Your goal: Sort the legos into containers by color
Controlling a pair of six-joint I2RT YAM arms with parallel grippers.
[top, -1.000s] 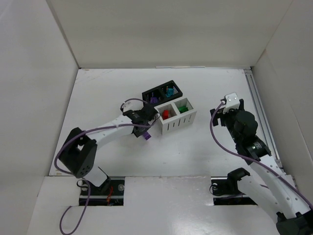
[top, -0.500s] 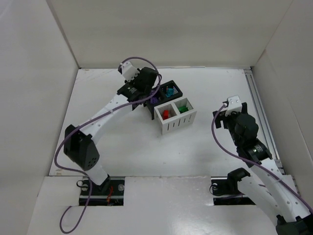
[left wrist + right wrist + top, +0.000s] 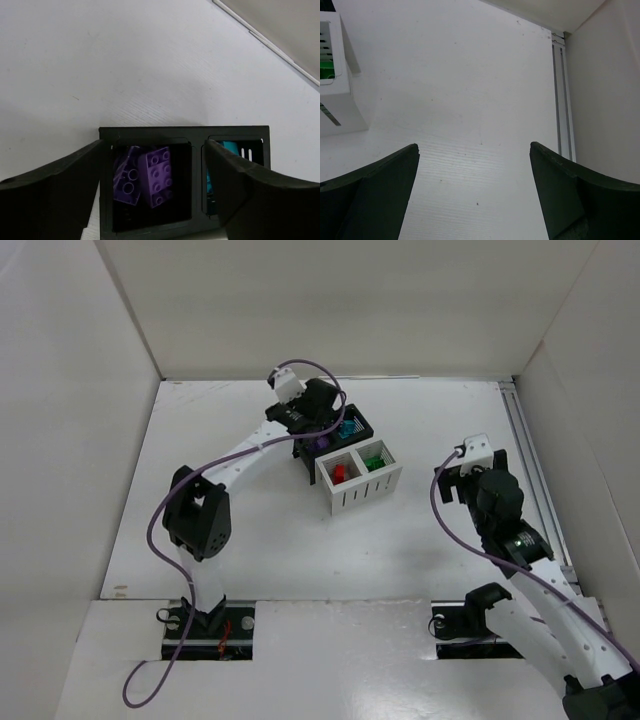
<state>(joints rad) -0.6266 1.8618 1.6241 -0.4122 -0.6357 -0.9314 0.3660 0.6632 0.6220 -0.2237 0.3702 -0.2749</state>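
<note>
White tabletop (image 3: pixel 220 510) lies under both your arms. Your left gripper (image 3: pixel 154 152) hangs with its fingers spread wide and empty above the purple bricks (image 3: pixel 152 177) in the black bin (image 3: pixel 185 133). Teal bricks (image 3: pixel 227 148) lie in its other compartment. Just beside it, the white bin (image 3: pixel 362 492) holds red bricks (image 3: pixel 339 473) and green bricks (image 3: pixel 374 461). Your right gripper (image 3: pixel 472 160), also wide and empty, hovers over the tabletop to the right of the white bin.

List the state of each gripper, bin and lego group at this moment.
left gripper: open, empty, above the purple legos.
right gripper: open, empty, over the table.
black bin: upright, purple legos and teal legos in separate compartments.
white bin: upright, red legos and green legos in separate compartments.
</note>
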